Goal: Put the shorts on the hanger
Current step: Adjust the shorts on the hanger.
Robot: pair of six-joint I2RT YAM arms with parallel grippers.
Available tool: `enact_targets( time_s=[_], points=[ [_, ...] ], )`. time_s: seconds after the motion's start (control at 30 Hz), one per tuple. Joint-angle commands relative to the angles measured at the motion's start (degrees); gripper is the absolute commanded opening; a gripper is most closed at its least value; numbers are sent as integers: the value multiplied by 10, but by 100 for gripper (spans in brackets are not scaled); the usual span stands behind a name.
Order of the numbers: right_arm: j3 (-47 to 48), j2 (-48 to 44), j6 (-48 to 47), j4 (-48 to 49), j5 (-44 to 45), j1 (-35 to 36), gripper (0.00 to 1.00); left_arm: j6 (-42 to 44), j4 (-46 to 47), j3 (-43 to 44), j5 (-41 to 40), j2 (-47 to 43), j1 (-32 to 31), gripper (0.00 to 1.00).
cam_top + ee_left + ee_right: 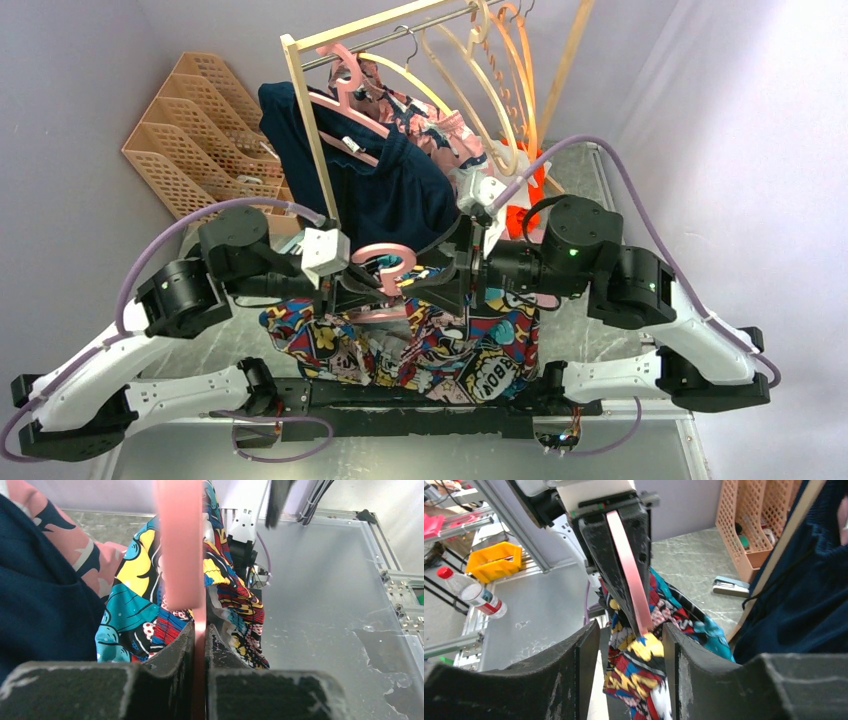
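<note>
**Left fingers clamp the hanger, right fingers stand apart**

Down at the left wrist, the left gripper (200, 630) has its fingers (175, 650) pressed together on a thin pink edge of the hanger (180, 545). That's a firm clamp, with no gap on either side.

Over to the right wrist. The right gripper (630, 630) shows its fingers (584, 660) well apart. The hanger's pink bar and a fold of the shorts (634, 665) sit in the gap between them, and the pads are closed on neither.

The shorts, comic print and all, hang around the hanger's bar with fabric on both sides of it. They dangle between the two grippers above the table (320, 605).

From overhead, both arms meet nose to nose at the hanger, with its hook showing between them. Behind them a navy garment (390, 190) hangs on the wooden rack (308, 130), with a pink patterned garment (435, 122) just beside it.
</note>
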Motion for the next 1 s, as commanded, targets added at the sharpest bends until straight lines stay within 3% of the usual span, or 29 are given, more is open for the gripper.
enact_targets(
  time_s=[0.0, 0.2, 0.3, 0.57, 0.67, 0.97],
  points=[
    [16, -27, 2, -40, 45, 2, 53, -8, 28, -4, -41, -44, 2, 7],
    [-11, -42, 10, -71, 82, 2, 53, -29, 30, -11, -49, -78, 1, 7],
    [-21, -42, 12, -68, 89, 2, 48, -33, 32, -11, -46, -81, 2, 7],
    [-30, -53, 14, -75, 111, 2, 9, -37, 25, 0, -49, -87, 2, 7],
    [-32, -62, 18, -80, 129, 2, 0, -34, 20, 3, -54, -95, 2, 7],
    [-38, -86, 46, -111, 203, 2, 0, -37, 15, 2, -62, -118, 2, 7]
  ],
)
